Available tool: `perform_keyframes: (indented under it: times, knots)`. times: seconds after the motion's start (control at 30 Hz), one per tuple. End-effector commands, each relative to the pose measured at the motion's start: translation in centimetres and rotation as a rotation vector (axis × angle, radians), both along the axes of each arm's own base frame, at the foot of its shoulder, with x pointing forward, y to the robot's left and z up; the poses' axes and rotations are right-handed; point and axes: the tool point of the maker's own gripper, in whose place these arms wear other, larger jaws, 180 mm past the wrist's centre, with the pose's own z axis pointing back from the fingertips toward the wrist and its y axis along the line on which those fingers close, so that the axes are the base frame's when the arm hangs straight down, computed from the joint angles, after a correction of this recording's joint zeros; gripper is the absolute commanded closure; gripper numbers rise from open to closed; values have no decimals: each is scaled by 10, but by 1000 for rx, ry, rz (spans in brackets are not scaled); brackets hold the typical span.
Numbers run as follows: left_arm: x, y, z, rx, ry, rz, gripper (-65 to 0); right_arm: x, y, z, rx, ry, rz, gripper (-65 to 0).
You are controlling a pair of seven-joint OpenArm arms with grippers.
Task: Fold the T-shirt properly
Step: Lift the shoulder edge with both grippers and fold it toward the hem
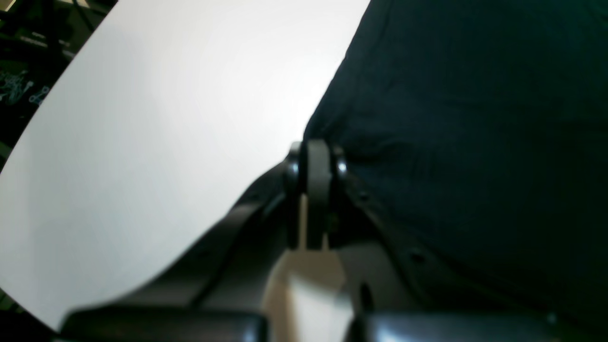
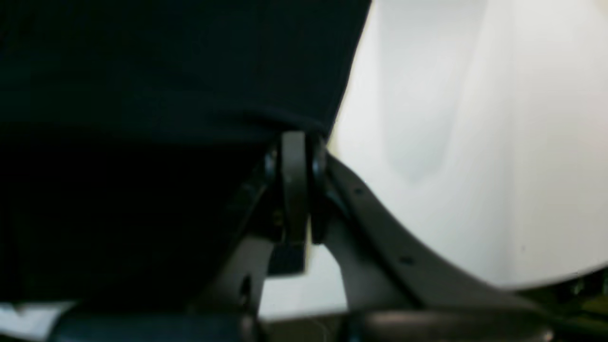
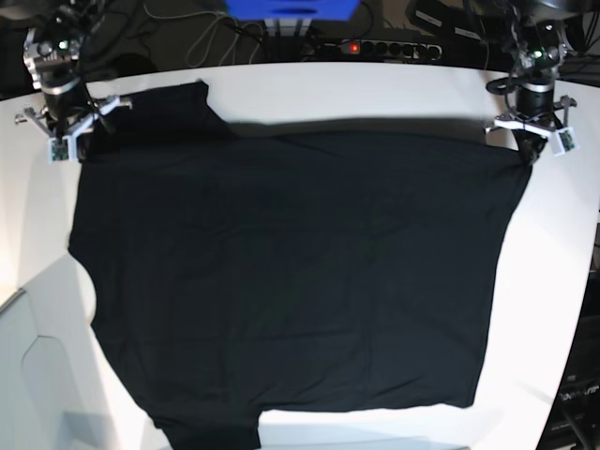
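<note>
The black T-shirt (image 3: pixel 291 272) lies spread wide over the white table (image 3: pixel 375 94), with one sleeve at the far left and another at the near edge. My left gripper (image 3: pixel 528 153) is at the shirt's far right corner. In the left wrist view the gripper (image 1: pixel 317 147) is shut, pinching the cloth edge (image 1: pixel 465 142). My right gripper (image 3: pixel 72 148) is at the far left corner by the sleeve. In the right wrist view the gripper (image 2: pixel 294 140) is shut on the shirt's edge (image 2: pixel 166 71). The far hem casts a shadow, slightly raised. The neck label is hidden.
A power strip (image 3: pixel 384 47), cables and a blue box (image 3: pixel 291 9) sit behind the table's far edge. The table's straight right edge (image 3: pixel 586 309) is well clear of the shirt. A pale panel (image 3: pixel 28 384) stands at the near left.
</note>
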Motion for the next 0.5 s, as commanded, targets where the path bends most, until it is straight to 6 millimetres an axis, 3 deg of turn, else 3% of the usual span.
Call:
perform_keyframes:
  times: [0.0,0.27,0.47]
  knots:
    - [13,4,20,32,-68,-3,-1,11,2,13,-8,-55,25,0]
    - [56,6,48,29,-203,7,-1,70,11,51,-22,-213,81,0]
    - [91,13,59,0,-283,36,-1,111,18,58,2,-239,117,0]
